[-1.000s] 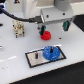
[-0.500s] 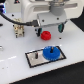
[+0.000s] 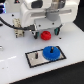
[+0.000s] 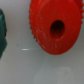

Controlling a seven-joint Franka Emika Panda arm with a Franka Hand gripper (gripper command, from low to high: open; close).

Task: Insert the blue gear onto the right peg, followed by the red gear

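The red gear (image 3: 46, 35) is in full view under the arm in the upper middle. The gripper fingers are visible. In the wrist view the gear's (image 4: 54, 26) top is cut off.

One red gear (image 3: 46, 35), one blue gear (image 3: 50, 51), one plate (image 3: 33, 58).

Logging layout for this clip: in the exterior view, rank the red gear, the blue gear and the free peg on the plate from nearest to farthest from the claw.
1. Round red plastic toothed gear: directly under the claw.
2. Flat blue plastic toothed gear: on the black-framed grey plate, its right end in the exterior view.
3. Thin dark free peg: toward the plate's left end, farthest.
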